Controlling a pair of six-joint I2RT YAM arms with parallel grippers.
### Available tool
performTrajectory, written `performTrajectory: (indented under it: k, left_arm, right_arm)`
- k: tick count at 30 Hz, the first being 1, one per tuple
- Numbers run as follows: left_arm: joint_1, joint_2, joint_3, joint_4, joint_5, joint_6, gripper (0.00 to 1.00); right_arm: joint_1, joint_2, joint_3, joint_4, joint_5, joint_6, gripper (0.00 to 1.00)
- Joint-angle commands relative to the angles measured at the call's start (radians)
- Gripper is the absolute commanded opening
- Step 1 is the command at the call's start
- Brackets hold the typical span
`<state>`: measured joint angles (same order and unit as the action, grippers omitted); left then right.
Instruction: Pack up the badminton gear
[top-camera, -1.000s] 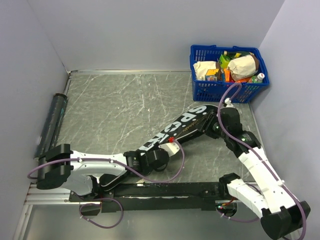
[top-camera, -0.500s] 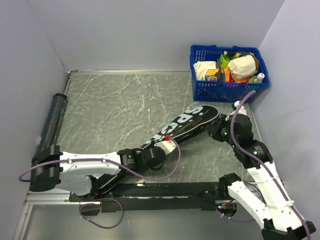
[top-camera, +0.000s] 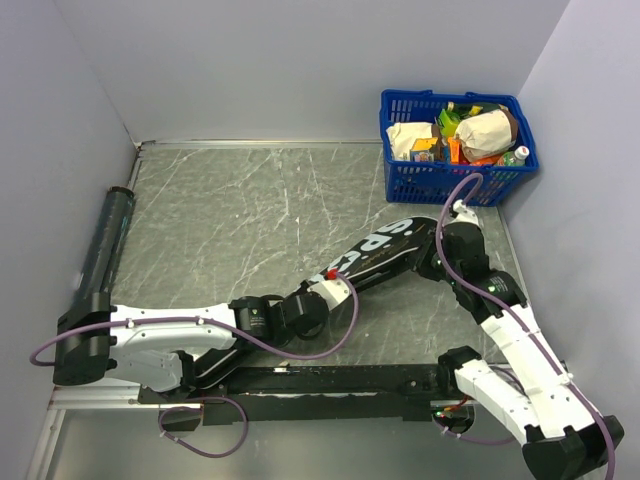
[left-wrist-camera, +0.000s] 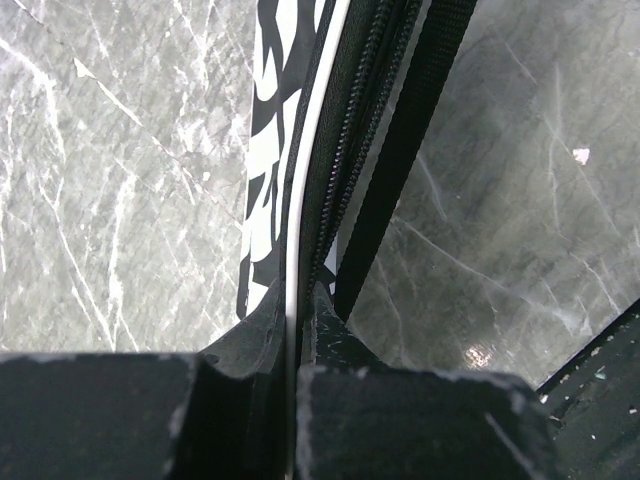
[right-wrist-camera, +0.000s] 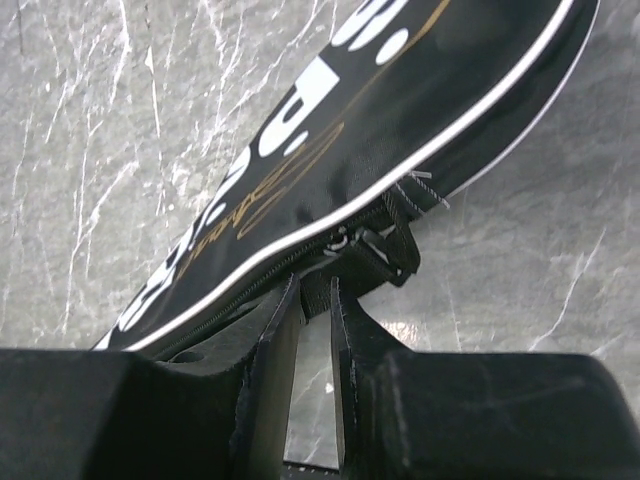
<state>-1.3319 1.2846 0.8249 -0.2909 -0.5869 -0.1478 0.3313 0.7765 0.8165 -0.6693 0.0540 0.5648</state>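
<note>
Left gripper (left-wrist-camera: 292, 300) at near-centre of table (top-camera: 240, 210), clamped tight on the white-piped edge of the black SPORT bag (top-camera: 385, 250), which runs away from the fingers on a diagonal toward the far right. Right gripper (right-wrist-camera: 316, 290) at the bag's broad far end, jaws drawn narrow at the strap tab (right-wrist-camera: 395, 255) beside the zipper (left-wrist-camera: 365, 120); cannot tell whether they actually pinch it. Dark tube (top-camera: 104, 247) lies along the left wall, well apart; blue basket (top-camera: 455, 183) of groceries in far right corner.
</note>
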Motion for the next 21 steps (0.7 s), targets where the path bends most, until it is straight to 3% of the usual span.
performTrajectory:
  k: [1, 12, 17, 21]
  left_arm:
    - [-0.001, -0.045, 0.028, -0.030, 0.009, -0.012, 0.01]
    - [-0.001, -0.044, 0.023, -0.025, 0.032, -0.004, 0.01]
    - [-0.001, -0.060, 0.025, -0.030, 0.048, -0.006, 0.01]
    - [-0.001, -0.070, 0.022, -0.025, 0.065, -0.006, 0.01]
  right_arm:
    - [0.002, 0.023, 0.012, 0.057, 0.029, -0.037, 0.26]
    - [0.003, 0.072, -0.066, 0.148, 0.023, -0.014, 0.26]
    - [0.003, 0.069, -0.066, 0.103, 0.092, -0.022, 0.42]
    - [0.002, 0.061, -0.069, 0.100, 0.109, -0.046, 0.46]
